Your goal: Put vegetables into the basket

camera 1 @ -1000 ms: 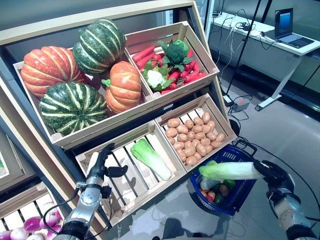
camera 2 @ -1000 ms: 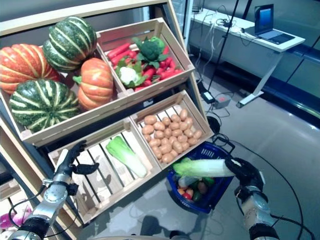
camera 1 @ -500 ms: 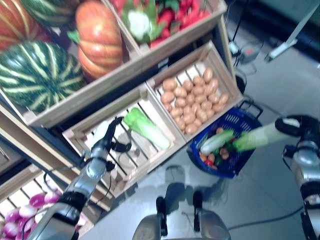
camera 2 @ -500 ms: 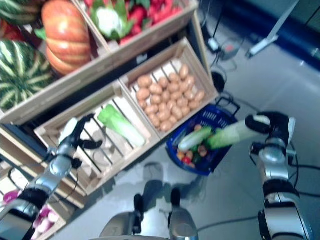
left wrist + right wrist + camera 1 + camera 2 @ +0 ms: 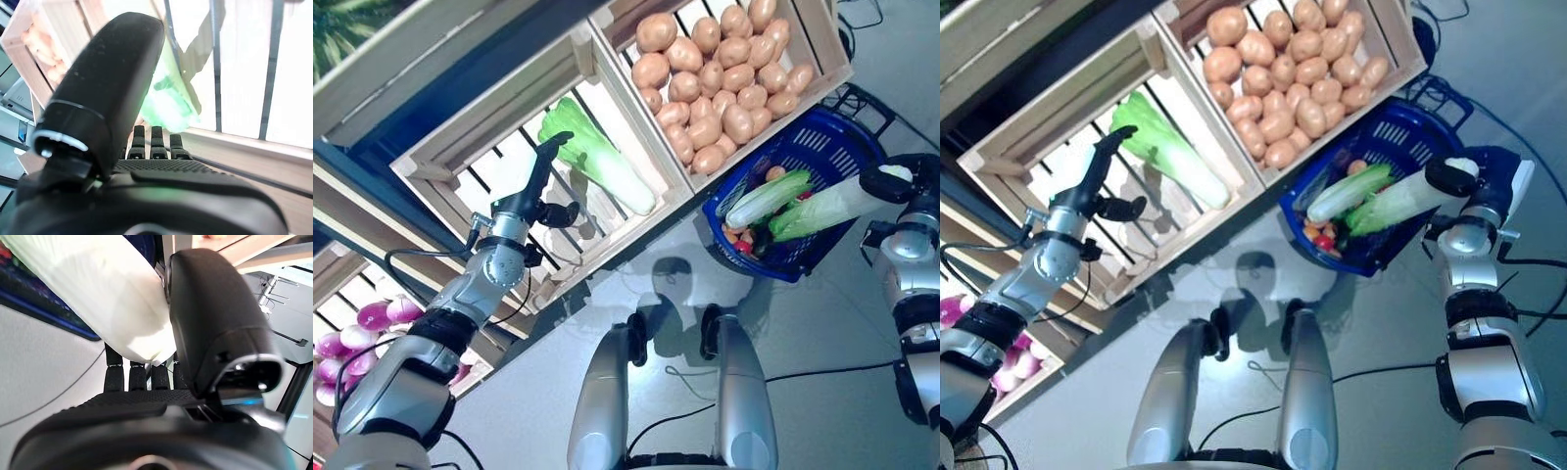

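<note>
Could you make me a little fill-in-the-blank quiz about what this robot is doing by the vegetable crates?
1. The right hand is curled round the white end of a ____ cabbage.
2. That cabbage's leafy tip is over the ____ basket.
3. The left hand, fingers straight, is up at the crate that holds one more ____.
4. The crate beside it is full of ____.

Missing words: green; blue; cabbage; potatoes

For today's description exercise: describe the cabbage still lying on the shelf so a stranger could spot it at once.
Find the wooden crate left of the potatoes. The cabbage lies alone on its slats, beside the left hand; the other two are at the blue basket.
</note>
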Motion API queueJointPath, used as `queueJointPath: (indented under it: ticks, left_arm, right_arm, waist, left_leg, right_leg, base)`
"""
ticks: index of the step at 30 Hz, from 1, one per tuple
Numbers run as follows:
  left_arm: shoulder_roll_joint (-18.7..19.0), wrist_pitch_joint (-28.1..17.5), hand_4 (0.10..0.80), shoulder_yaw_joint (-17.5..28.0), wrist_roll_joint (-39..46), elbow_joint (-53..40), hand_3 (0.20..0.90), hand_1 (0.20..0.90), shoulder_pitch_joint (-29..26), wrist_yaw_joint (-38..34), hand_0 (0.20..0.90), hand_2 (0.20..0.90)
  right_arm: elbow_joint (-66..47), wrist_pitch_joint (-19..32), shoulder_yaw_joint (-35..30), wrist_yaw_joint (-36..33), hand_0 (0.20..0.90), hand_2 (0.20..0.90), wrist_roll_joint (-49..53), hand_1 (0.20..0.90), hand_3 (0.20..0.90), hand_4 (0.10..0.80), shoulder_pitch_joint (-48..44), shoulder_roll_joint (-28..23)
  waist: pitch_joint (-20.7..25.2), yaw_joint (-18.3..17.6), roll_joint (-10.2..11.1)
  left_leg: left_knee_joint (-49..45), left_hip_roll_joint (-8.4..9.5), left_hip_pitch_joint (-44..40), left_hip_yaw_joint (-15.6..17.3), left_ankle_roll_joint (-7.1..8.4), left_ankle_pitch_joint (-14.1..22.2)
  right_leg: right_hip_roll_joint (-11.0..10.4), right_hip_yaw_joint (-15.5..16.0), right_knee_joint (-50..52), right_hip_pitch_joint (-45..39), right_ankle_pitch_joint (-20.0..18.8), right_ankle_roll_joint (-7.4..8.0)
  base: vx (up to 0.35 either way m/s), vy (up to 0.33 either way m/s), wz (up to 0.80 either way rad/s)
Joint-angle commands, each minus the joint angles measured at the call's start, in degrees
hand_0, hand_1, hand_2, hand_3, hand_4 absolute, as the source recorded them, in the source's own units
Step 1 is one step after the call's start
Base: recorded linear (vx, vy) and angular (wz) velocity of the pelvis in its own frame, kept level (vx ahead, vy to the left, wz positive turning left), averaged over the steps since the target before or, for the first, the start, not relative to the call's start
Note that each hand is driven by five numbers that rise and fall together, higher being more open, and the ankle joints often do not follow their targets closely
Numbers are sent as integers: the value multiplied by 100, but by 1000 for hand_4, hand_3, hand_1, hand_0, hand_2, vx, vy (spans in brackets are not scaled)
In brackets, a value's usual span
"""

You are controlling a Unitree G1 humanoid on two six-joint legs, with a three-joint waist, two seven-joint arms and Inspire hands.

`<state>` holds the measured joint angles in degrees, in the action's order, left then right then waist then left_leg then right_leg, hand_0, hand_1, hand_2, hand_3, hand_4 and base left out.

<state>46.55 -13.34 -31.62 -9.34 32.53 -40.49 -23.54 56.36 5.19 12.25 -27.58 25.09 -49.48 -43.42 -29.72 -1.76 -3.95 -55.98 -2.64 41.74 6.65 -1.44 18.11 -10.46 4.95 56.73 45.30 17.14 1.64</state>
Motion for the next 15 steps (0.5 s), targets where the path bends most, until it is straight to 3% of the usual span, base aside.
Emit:
queueJointPath:
  ticks: [1, 5, 15]
  left_arm:
    - [345, -242, 800, 164, -283, -347, 900, 900, -710, -752, 900, 900]
    - [730, -26, 800, -355, -900, -211, 900, 900, -1184, -1010, 900, 900]
    - [1193, 385, 800, -1023, -1726, 42, 900, 900, -1896, -1717, 900, 900]
  right_arm:
    - [223, 234, 192, -304, 900, 900, -275, 900, 900, 800, -635, -716]
    - [435, 204, 269, -187, 900, 900, 71, 900, 900, 800, -837, -805]
    - [395, 341, 591, 297, 900, 900, 216, 900, 900, 800, -1019, -846]
  waist:
    - [322, -1, -101]
    - [257, -63, -182]
    - [134, -176, -205]
  left_leg:
    - [-180, -21, -47, 153, 110, 220]
    - [-512, -70, 166, 164, 105, 327]
    - [-701, -183, 254, 191, 160, 378]
  right_leg:
    - [-121, 161, -18, -396, -118, -259]
    - [-145, 74, 276, -122, -53, -244]
    - [-150, 11, 438, 43, -45, -187]
  base:
    - [0, 0, 0]
    - [-1, 33, 7]
    - [13, 33, -2]
